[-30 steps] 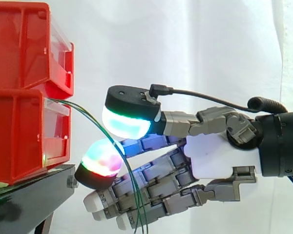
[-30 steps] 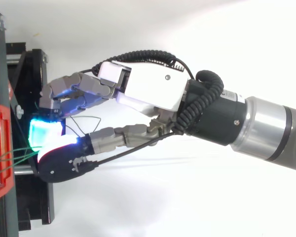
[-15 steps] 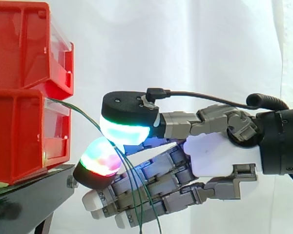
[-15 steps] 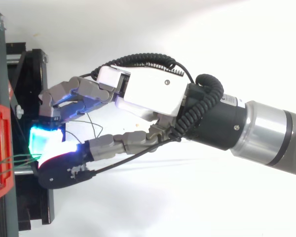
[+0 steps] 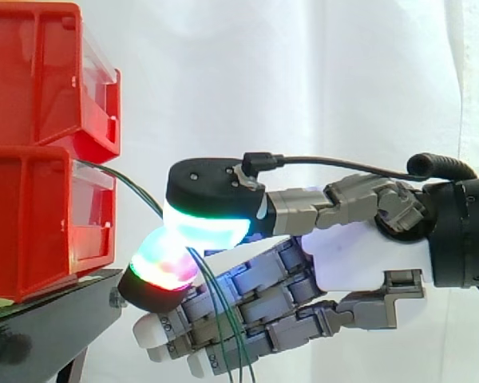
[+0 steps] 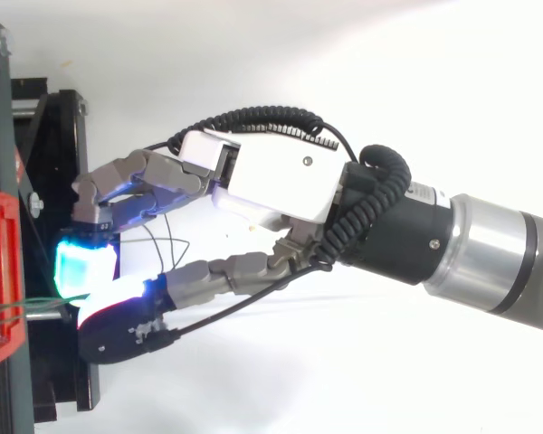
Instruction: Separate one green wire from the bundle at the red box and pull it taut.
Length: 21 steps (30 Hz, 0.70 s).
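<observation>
Pinching green wires (image 5: pixel 134 188) | fingers (image 5: pixel 164 267) closed on them | wires arc from red box (image 5: pixel 40 223), then hang downward

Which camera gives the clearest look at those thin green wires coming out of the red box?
The side view: the green wires arc from the red box to the pinching fingers, then hang down. The top view shows a short stretch beside the box.

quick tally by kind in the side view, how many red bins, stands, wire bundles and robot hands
red bins: 2
black stand: 1
green wire bundle: 1 (strands too fine to count)
hand: 1
total: 5
</observation>
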{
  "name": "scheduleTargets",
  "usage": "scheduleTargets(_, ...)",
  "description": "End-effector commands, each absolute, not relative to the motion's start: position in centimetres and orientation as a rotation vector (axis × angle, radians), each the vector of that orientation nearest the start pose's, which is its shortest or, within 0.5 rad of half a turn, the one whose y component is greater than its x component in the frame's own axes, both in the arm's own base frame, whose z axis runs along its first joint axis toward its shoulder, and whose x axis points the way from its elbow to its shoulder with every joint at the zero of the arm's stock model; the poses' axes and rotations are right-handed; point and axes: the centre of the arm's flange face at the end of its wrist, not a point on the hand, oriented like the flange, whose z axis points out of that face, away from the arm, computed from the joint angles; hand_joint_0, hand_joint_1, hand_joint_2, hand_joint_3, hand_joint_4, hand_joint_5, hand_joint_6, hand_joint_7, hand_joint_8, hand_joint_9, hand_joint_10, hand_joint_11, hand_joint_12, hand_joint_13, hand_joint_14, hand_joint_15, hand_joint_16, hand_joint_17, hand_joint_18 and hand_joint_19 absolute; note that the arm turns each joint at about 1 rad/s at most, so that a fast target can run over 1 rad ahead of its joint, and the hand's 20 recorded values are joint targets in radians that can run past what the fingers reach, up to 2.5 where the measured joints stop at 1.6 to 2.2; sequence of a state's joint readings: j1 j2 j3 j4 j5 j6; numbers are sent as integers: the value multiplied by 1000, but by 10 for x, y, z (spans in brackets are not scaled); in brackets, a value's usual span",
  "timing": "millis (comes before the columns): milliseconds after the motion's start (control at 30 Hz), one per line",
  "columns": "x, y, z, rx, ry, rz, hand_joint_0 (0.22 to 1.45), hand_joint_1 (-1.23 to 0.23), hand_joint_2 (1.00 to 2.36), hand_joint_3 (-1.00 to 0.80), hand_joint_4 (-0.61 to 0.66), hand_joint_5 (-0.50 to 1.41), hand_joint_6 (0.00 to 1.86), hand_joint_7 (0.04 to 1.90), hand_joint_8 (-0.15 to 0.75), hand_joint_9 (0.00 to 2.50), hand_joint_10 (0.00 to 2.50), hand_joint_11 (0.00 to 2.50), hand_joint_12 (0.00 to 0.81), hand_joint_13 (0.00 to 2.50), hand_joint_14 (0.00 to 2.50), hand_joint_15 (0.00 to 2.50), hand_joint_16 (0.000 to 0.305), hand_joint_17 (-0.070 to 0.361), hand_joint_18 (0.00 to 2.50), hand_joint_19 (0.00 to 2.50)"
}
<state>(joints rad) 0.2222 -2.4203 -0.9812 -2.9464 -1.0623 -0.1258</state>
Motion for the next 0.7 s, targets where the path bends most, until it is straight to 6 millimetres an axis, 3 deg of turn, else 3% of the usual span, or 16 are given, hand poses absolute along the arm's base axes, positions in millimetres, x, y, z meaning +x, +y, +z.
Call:
scheduleTargets(0, 799, -3, 237, 1276, 1122, 857, 646, -870, 1008, -394, 91, -163, 904, 902, 250, 733, 6, 160, 312, 347, 0, 20, 47, 107, 281, 183)
scheduleTargets(200, 798, -1, 236, 1279, 1129, 856, 613, -864, 1000, -499, 130, -154, 901, 915, 248, 747, 5, 165, 312, 353, 0, 27, 47, 105, 286, 187)
scheduleTargets(667, 796, 3, 232, 1288, 1142, 851, 529, -694, 1000, -500, 155, -148, 847, 901, 269, 771, 5, 167, 331, 363, 0, 31, 50, 112, 300, 197)
